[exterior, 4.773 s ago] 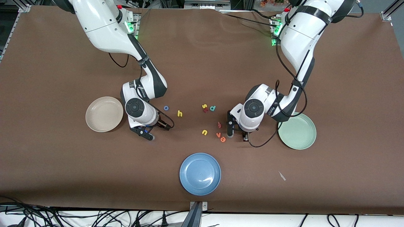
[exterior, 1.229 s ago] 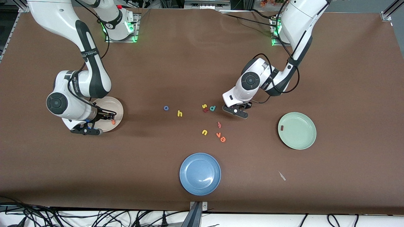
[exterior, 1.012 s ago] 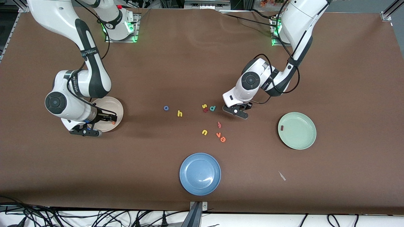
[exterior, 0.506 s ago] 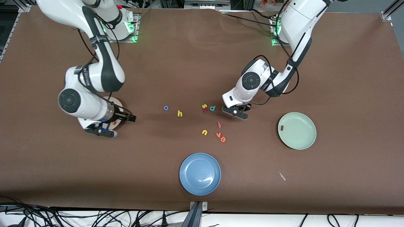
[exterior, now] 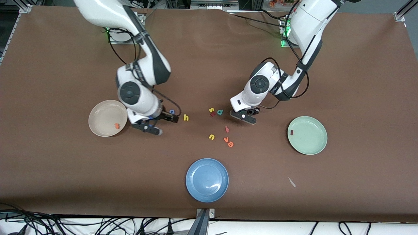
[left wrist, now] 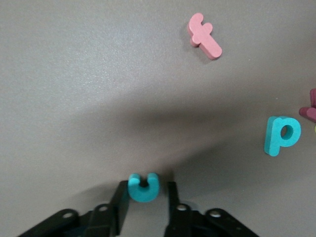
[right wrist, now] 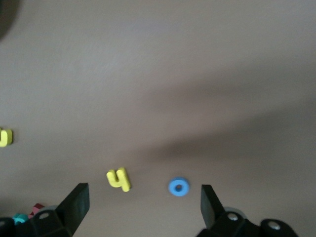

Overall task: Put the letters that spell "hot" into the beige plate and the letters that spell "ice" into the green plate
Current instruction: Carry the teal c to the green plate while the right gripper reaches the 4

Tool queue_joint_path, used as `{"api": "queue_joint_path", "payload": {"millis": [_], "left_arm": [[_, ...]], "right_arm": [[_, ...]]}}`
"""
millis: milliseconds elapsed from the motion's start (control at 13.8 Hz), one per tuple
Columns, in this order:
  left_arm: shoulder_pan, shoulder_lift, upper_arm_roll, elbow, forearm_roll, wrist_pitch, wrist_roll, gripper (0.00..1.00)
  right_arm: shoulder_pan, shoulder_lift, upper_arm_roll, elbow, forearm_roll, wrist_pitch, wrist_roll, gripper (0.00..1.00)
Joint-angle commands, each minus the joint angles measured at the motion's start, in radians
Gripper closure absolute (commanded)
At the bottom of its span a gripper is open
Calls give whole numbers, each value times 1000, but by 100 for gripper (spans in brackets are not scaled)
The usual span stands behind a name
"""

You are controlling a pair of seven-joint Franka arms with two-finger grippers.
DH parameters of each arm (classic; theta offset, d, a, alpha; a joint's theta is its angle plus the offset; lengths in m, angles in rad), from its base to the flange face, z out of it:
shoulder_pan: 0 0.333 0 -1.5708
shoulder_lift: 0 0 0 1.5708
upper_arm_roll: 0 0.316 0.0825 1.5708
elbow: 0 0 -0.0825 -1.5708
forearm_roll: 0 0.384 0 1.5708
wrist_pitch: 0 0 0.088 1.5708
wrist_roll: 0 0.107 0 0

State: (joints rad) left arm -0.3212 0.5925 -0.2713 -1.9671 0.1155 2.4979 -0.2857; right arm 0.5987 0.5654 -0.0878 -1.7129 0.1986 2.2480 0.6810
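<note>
The beige plate (exterior: 101, 112) holds the orange "t" (exterior: 116, 125). The green plate (exterior: 310, 138) holds the dark red "i" (exterior: 291, 132). My right gripper (exterior: 162, 124) is open over the table between the blue "o" (right wrist: 178, 187) and the yellow "h" (right wrist: 118, 178). My left gripper (left wrist: 147, 187) is low on the table beside the teal "d" (exterior: 220, 112). Its jaws stand narrowly around the teal "c" (left wrist: 143, 186): one finger touches it and the other is a small gap away. The orange "e" (exterior: 231, 144) lies nearer the front camera.
A blue plate (exterior: 207, 180) sits near the front edge. Loose letters lie mid-table: yellow "s" (exterior: 211, 110), yellow "u" (exterior: 212, 137), orange "v" (exterior: 226, 140) and a reddish "f" (exterior: 227, 129). A white scrap (exterior: 291, 182) lies near the green plate.
My right arm left the orange "t" in the beige plate and swung toward mid-table, over the "o" and "h". My left gripper moved across the table and its jaws are now closing around the teal "c".
</note>
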Motion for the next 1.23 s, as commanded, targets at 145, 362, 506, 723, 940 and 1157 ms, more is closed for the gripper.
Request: {"api": "queue_joint_path", "payload": {"millis": [145, 362, 506, 723, 940, 1157], "left_arm": [[7, -19, 9, -1, 23, -5, -12, 100], [53, -95, 9, 10, 23, -109, -1, 100], [112, -134, 9, 30, 23, -200, 96, 100], [263, -178, 6, 31, 23, -263, 339, 100], [381, -160, 7, 27, 23, -297, 598, 100], [442, -129, 7, 30, 23, -289, 683, 91]], "right_arm": [[70, 109, -9, 75, -41, 25, 11, 0], [96, 152, -9, 90, -53, 50, 12, 0], [116, 169, -10, 96, -51, 67, 18, 0], [116, 174, -10, 96, -54, 71, 19, 4], [116, 179, -10, 96, -57, 78, 17, 12], [115, 189, -10, 96, -70, 93, 12, 19]]}}
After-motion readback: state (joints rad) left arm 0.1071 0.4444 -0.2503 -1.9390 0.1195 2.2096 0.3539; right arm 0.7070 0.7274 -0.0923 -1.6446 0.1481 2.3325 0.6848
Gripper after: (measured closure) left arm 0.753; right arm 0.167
